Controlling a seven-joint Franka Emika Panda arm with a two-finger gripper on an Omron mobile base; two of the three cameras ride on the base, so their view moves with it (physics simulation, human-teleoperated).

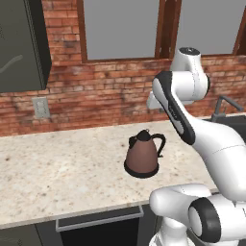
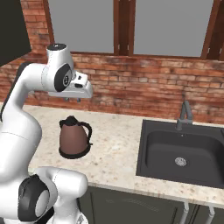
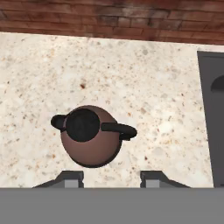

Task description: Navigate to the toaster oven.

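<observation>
While the claw (image 3: 111,178) hovers parted, a kettle (image 3: 91,136) stands beside the sink (image 2: 151,148).

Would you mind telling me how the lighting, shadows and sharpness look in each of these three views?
Left base view: even, soft light; the brown rounded kettle with black handle casts hardly any shadow on the speckled beige stone counter. Right base view: equally flat, with no glare on the dark rectangular sink basin. Hand view: sharp throughout, seen from above; the kettle shows no highlight, and the gripper frames it.
</observation>
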